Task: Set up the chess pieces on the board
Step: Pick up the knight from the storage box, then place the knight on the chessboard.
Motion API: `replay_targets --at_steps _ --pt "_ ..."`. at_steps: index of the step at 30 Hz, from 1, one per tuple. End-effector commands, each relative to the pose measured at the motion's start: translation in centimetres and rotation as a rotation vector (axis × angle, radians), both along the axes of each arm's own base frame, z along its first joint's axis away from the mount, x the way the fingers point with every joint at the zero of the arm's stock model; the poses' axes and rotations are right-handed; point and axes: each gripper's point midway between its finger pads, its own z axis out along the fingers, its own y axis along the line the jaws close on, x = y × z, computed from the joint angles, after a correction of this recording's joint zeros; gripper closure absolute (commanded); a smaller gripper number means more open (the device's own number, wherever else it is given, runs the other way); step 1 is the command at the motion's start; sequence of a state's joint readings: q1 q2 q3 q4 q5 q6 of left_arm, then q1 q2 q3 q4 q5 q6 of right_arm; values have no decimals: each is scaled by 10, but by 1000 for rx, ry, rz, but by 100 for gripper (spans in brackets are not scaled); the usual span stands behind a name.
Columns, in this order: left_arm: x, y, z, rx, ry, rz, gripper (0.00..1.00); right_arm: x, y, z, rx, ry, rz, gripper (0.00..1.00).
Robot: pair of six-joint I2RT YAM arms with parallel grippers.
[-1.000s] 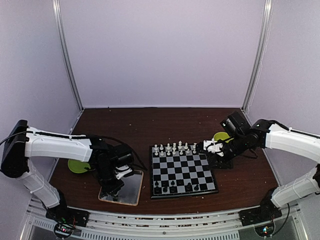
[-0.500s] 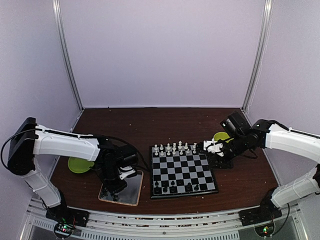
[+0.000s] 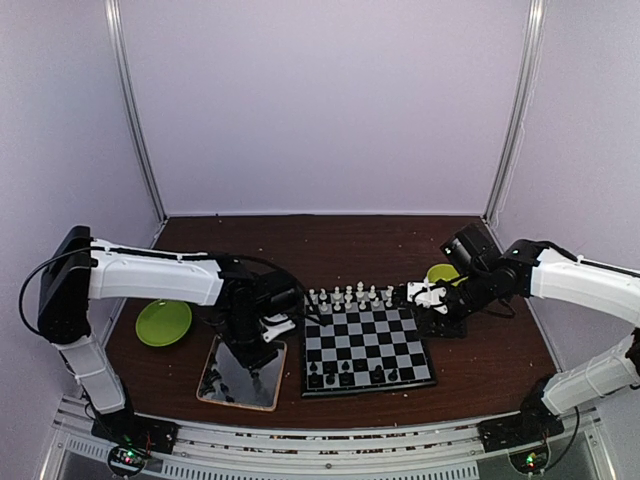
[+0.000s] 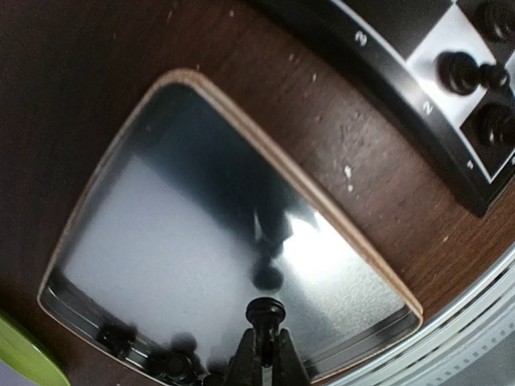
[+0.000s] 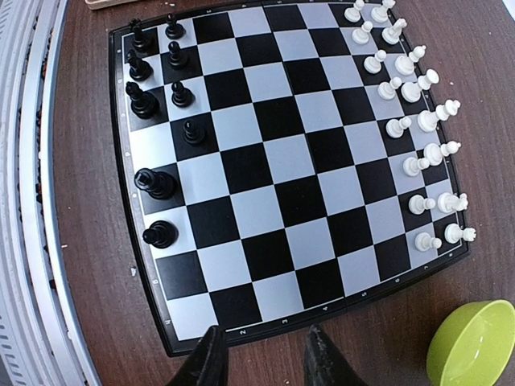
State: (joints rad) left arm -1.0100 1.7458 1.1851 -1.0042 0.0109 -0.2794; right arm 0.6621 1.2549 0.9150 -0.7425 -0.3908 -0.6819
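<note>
Left fingers [image 4: 244, 366] pinch a black piece [image 4: 265, 310] over the tray [image 4: 161, 241]; right fingers [image 5: 211, 359] gape empty above brown tabletop [image 5: 88, 201].

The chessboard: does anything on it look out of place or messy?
Nothing looks toppled or spilled. The board just looks lopsided: the white pieces fill two rows, while the black pieces are patchy, with gaps.

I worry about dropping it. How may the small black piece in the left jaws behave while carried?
The black piece looks glossy and rounded, so it may slip between the left gripper's thin jaws. Being tiny, it is probably light. Set on the board, it could tip easily.
</note>
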Motion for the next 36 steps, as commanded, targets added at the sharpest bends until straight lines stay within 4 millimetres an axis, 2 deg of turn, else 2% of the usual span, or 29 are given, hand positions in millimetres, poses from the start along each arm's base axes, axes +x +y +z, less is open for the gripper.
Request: replay_targets --at_steps 1,4,6,9,12,16,20,30,33,36 --pt "16 -20 3 -1 -32 -68 100 3 -4 -1 -9 -18 -13 67" --pt "26 -32 13 -17 -53 -83 100 2 -4 -1 -8 -19 -13 67" --pt "33 -40 27 -34 -81 -87 100 2 -4 -1 -10 -19 -14 67" --pt "46 -60 52 -90 -123 -103 100 3 -4 -1 -11 -21 -16 67" --pt "57 -85 64 -144 -141 -138 100 4 -4 -2 -14 -18 -15 67" --pt "71 -116 65 -176 -140 -182 100 3 -4 -3 -15 -17 -17 67" --pt "77 -135 55 -189 -120 -214 100 4 -4 0 -9 -22 -19 67" --pt "73 -152 27 -190 -44 -235 100 4 -4 -2 -15 -19 -19 67" --pt "73 -155 23 -189 -40 -238 91 4 -4 -3 -17 -14 -16 67" --pt "76 -158 35 -208 -63 -242 80 4 -3 -3 -13 -13 -19 67"
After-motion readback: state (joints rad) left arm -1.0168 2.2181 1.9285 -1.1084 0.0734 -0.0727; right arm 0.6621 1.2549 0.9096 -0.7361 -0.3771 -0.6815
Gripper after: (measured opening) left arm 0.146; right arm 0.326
